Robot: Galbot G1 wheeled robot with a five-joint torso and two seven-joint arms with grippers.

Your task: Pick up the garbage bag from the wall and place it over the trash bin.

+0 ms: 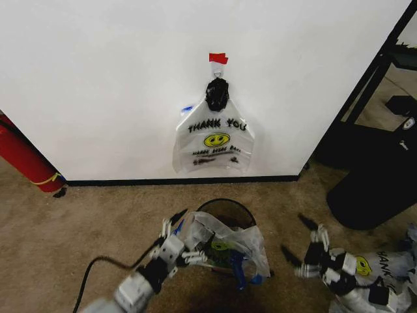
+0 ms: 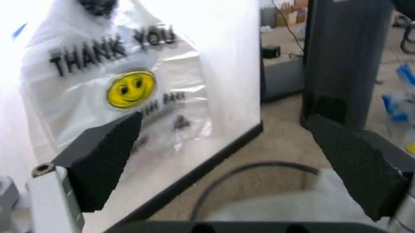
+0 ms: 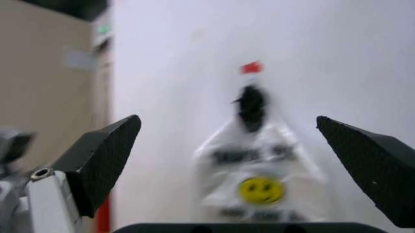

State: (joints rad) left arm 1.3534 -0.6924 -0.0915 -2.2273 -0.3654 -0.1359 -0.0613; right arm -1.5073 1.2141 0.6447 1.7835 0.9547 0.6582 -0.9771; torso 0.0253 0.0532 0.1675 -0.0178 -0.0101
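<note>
A garbage bag (image 1: 214,140) with "THANK YOU" print and a yellow smiley hangs on the white wall (image 1: 104,85) from a black clip under a red tape strip (image 1: 218,58). Below it stands the black mesh trash bin (image 1: 225,210), with another such bag (image 1: 231,242) draped across its mouth, blue handles hanging in front. My left gripper (image 1: 184,238) is open at the bin's left rim beside that draped bag. The left wrist view shows its fingers (image 2: 104,160) wide apart, the hanging bag (image 2: 123,82) beyond. My right gripper (image 1: 298,238) is open, right of the bin, facing the hanging bag (image 3: 259,179).
A red cylinder (image 1: 23,156) leans at the wall's left. Black furniture (image 1: 371,169) stands on the right past the wall's end. More printed bags (image 1: 381,270) lie on the carpet under my right arm. A black cable (image 1: 91,274) trails by my left arm.
</note>
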